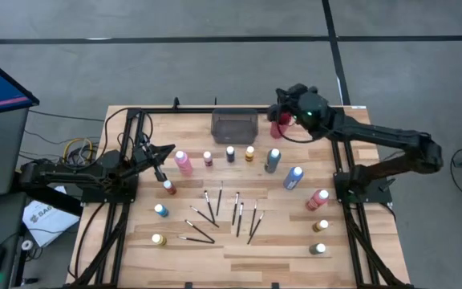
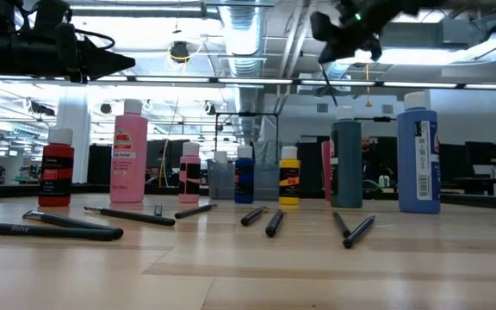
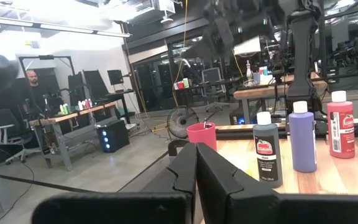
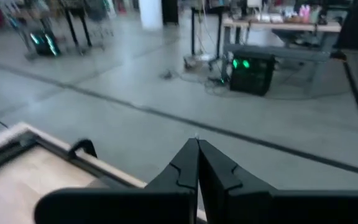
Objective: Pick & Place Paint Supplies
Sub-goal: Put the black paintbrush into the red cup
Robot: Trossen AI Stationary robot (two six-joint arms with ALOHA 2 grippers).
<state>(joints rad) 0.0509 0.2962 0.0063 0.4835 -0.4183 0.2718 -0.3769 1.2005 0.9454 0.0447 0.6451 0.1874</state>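
Paint bottles (image 1: 230,154) and thin brushes (image 1: 220,198) lie scattered across the wooden desk (image 1: 279,241).
Left end effector (image 1: 165,149) hovers shut, empty; right end effector (image 1: 277,111) hovers shut on a thin brush; bottles look light, rigid, best gripped mid-body; brushes slender, roll-prone.

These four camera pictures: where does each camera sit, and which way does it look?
High view: above the table, straight down; both arms show, left pincer and right pincer.
Low view: at tabletop height, level past bottles and brushes; arms overhead.
Left wrist view: on the left arm, past its shut fingers.
Right wrist view: past shut fingers toward the floor.
Shared: red cup.
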